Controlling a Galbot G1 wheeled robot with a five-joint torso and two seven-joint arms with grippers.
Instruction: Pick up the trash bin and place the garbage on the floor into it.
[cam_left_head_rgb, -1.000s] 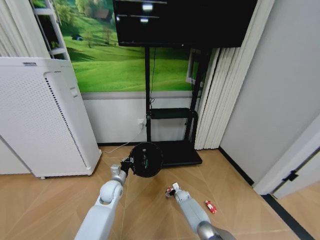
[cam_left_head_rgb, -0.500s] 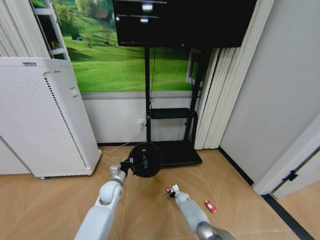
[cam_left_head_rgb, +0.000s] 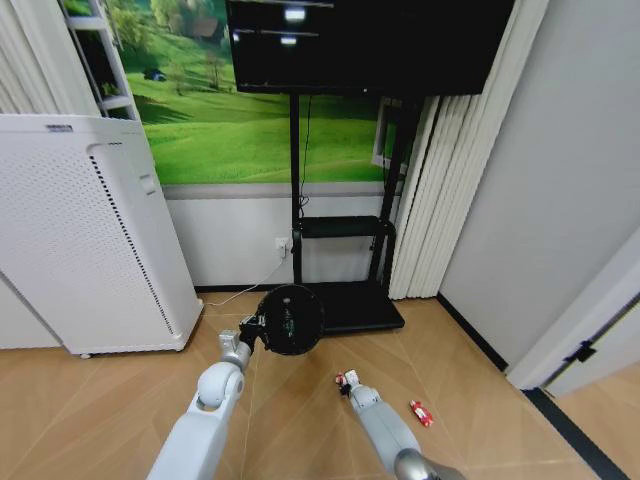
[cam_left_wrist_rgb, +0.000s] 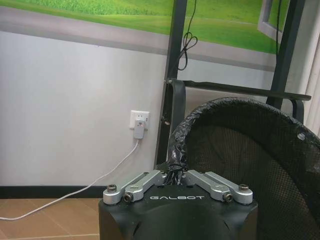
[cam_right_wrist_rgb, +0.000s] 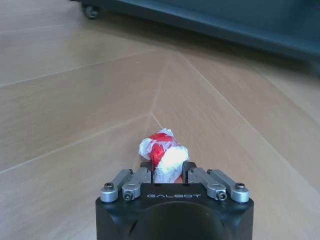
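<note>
My left gripper holds the trash bin, a small black round basket, tipped with its dark mouth facing me above the floor. The left wrist view shows that gripper shut on the bag-lined rim of the bin. My right gripper is low over the parquet, right of the bin. It is shut on a crumpled red-and-white piece of garbage. Another red-and-white piece of garbage lies on the floor further right.
A tall white perforated appliance stands at the left. A black TV stand with a low base is right behind the bin. Curtains and a wall close the right side. A white cable hangs from a wall socket.
The right arm has drawn back slightly toward me with the red-and-white piece in its gripper. The left arm and the bin have stayed still.
</note>
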